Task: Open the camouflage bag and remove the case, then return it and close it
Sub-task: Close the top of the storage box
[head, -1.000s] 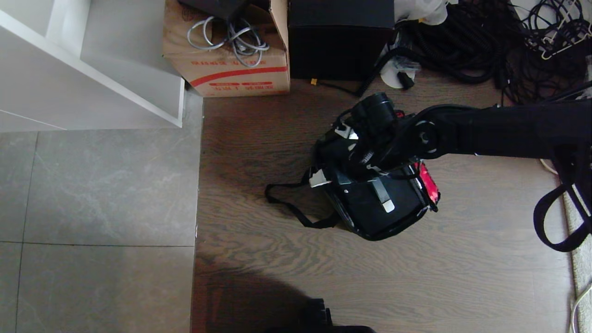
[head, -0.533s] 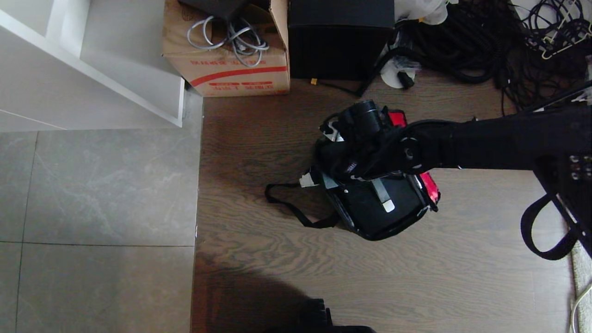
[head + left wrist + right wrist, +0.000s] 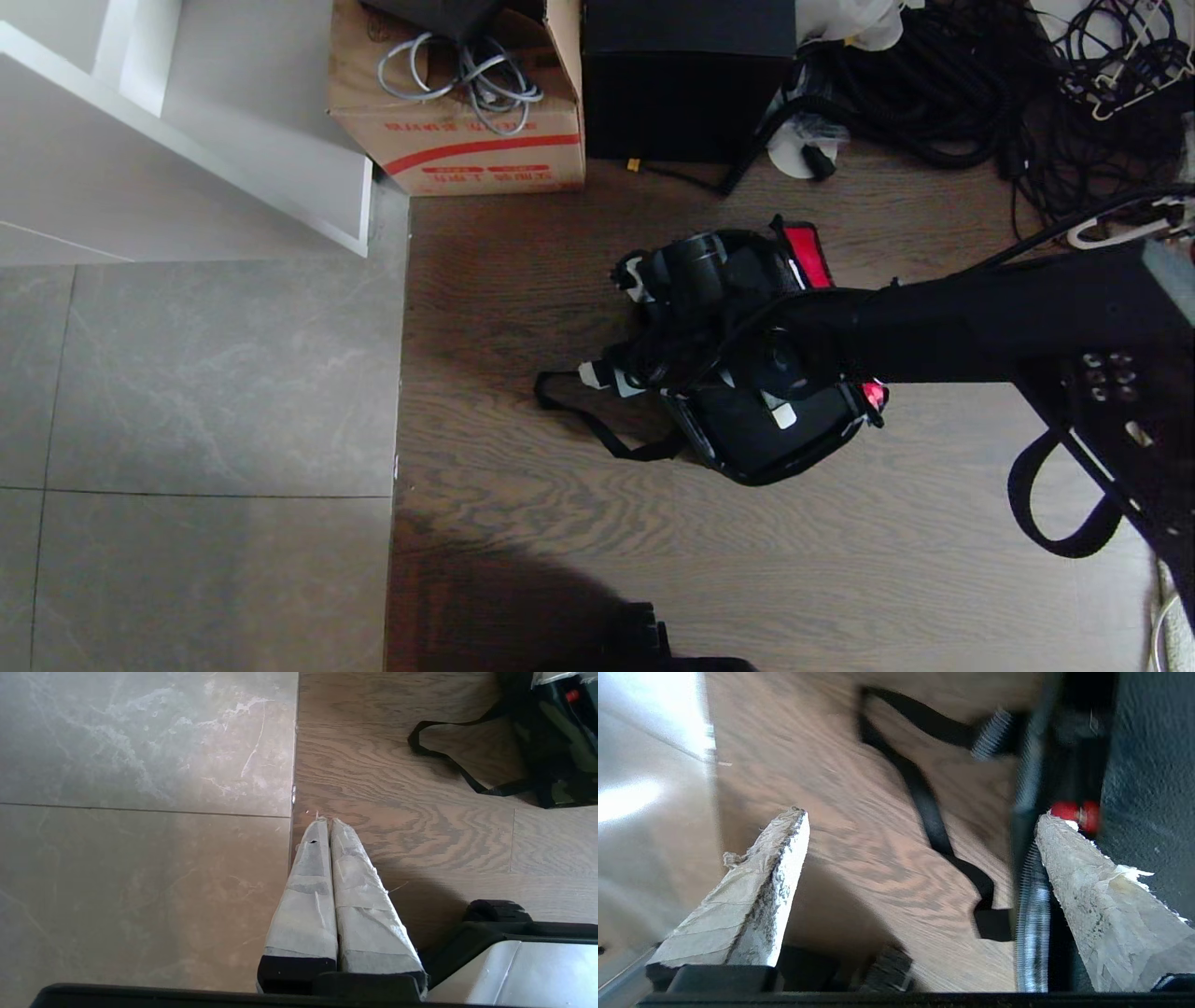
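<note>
The camouflage bag (image 3: 777, 474) lies open on the wooden floor, its red inner panel (image 3: 805, 257) standing up at the far side. The black case (image 3: 747, 439) rests inside it, its handle (image 3: 775, 407) with silver ends showing. My right arm reaches in from the right over the bag. The right gripper (image 3: 613, 325) (image 3: 920, 815) is wide open at the bag's left edge and holds nothing. One finger (image 3: 1092, 882) is beside the zipper edge and a red latch (image 3: 1073, 814). The other finger is over bare floor and the black strap (image 3: 924, 807). The left gripper (image 3: 324, 821) is shut, parked above the floor.
At the back stand a cardboard box (image 3: 467, 140) with grey cables, a tall black box (image 3: 686, 84) and a tangle of black cables (image 3: 980, 93). A white shelf (image 3: 233, 159) is at the back left over grey tiles (image 3: 187, 401). The bag's strap (image 3: 597, 425) trails left.
My right wrist has swung left and nearer across the bag, so the open gripper now sits at the bag's left edge. The red panel's upper end is uncovered. The bag and the left arm have not moved.
</note>
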Robot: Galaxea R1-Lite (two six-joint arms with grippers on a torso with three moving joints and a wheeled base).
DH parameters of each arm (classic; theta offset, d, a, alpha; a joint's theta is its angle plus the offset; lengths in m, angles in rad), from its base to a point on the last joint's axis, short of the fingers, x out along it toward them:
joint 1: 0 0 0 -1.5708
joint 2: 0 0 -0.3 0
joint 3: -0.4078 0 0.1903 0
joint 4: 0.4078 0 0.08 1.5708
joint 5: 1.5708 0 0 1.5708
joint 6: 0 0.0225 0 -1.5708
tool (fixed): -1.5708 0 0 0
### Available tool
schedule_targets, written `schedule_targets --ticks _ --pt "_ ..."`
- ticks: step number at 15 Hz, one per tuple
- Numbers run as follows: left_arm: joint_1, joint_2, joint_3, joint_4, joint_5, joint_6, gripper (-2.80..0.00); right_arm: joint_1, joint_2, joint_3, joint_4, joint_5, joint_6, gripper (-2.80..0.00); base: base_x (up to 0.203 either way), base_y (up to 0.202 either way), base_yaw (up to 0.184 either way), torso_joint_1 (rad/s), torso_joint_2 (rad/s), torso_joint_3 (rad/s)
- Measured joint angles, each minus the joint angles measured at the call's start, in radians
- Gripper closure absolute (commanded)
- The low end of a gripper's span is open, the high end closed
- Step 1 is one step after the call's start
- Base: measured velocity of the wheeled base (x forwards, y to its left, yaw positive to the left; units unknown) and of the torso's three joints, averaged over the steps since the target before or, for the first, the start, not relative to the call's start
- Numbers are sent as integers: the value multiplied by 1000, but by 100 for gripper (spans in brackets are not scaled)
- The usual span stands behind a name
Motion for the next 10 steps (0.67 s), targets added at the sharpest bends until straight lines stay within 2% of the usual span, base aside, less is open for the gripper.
schedule_targets --ticks 2,5,10 --pt "0 0 0 0 0 0 0 0 22 0 -6 -9 -6 -280 0 0 0 0 0 0" --pt "0 0 0 0 0 0 0 1 53 -14 -7 -74 -10 -280 0 0 0 0 0 0" --pt "0 0 0 0 0 0 0 0 87 -58 -11 -93 -10 -280 0 0 0 0 0 0"
